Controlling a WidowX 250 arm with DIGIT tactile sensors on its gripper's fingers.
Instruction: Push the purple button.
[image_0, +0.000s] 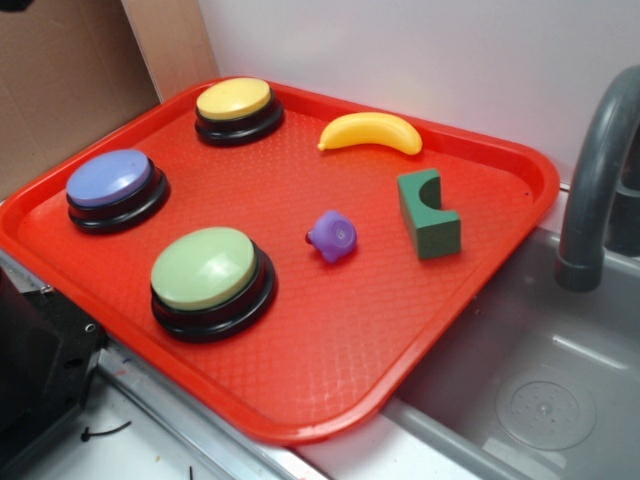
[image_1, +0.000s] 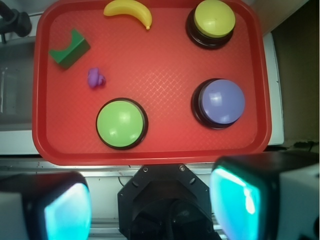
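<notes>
Gripper (image_1: 150, 200) wide open, empty, high above tray's (image_1: 150, 152) near edge. Purple button (image_1: 222, 101) lies ahead and right; green button (image_1: 121, 123) ahead-left.

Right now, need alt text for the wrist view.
From above, a red tray holds the purple button at right, plus yellow and green buttons, a banana, green block and purple toy. The open tool hangs off the tray's near edge.
</notes>
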